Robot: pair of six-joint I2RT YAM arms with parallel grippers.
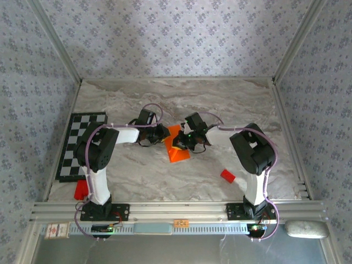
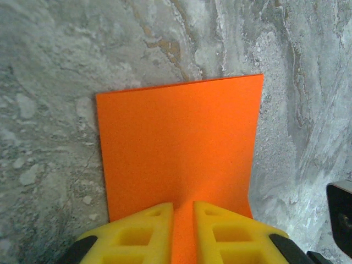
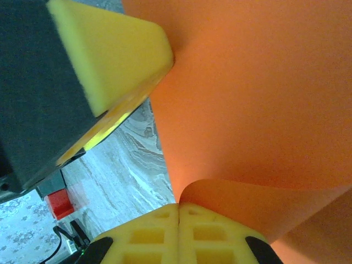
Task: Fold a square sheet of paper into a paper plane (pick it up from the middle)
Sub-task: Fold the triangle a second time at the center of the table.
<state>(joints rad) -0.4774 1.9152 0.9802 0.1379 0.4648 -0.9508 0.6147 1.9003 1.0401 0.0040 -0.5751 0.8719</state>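
The square sheet of paper is bright orange and lies mid-table between both grippers. My left gripper has its yellow fingers slightly apart over the sheet, which lies flat on the marble beyond the left gripper. My right gripper is shut tip to tip on an edge of the sheet, which curls up from the seam and over its right finger. The left gripper's finger shows close by at upper left. No paper plane is in view.
A checkerboard mat lies at the left edge of the marble table. One small red block sits near the right arm's base, also seen as the red block. Another red piece sits at front left. Patterned walls enclose three sides.
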